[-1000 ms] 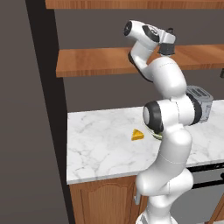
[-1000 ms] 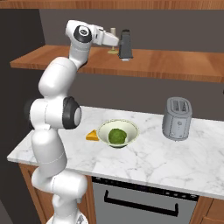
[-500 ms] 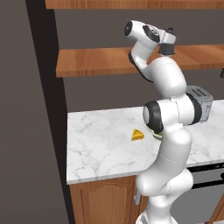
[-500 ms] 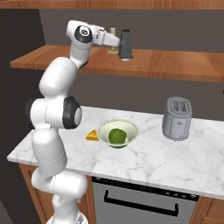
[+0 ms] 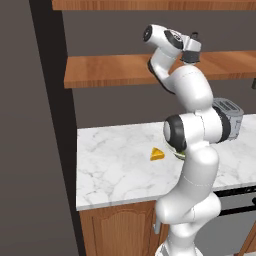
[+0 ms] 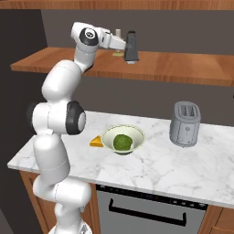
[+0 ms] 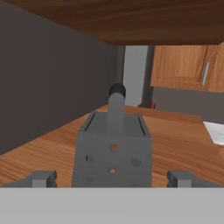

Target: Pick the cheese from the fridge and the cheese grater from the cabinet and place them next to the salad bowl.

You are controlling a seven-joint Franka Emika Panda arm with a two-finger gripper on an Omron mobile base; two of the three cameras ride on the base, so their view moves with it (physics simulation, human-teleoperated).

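Cheese grater (image 6: 131, 46) upright on cabinet (image 6: 183, 68) shelf, long axis vertical, narrow end up, fingers (image 7: 41, 178) spread either side.

Flat, even rendered light, moderately bright, no visible lamp. Soft gloss highlights on the white arm (image 5: 192, 140) and faint sheen on the marble counter (image 6: 183, 169). Weak shadows: dark band under the cabinet (image 6: 137, 68) shelf planks, small smudge under the salad bowl (image 6: 123, 139). Left wall in left base view very dark, no detail. No glare, no lens distortion at edges. Hand view soft and low-res; cheese grater (image 7: 113, 153) up close looks blurry, jagged edges throughout.
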